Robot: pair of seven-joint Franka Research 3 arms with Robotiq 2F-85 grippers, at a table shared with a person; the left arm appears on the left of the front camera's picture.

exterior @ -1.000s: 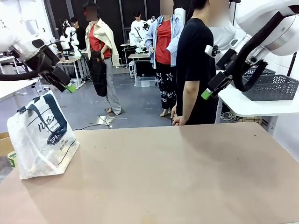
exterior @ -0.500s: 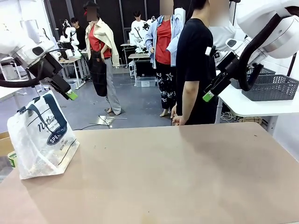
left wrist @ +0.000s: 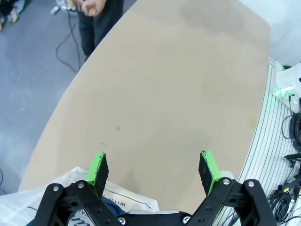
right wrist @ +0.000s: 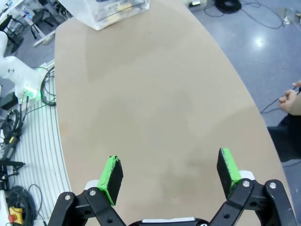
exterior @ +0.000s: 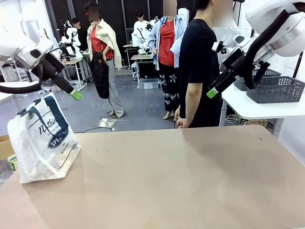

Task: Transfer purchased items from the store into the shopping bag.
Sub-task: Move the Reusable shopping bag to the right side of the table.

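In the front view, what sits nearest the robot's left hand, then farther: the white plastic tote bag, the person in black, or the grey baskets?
1. White plastic tote bag, just below the left hand.
2. Person in black, far side, middle.
3. Grey baskets, far right, side table.

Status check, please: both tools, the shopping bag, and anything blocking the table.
Left tool open, empty, above the shopping bag. Right tool open, empty, high over the table. Bag upright at table's left edge. Person at far side.

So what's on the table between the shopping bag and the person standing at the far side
Nothing. In the front view the tan table is bare from the shopping bag at its left edge to the person at the far side.
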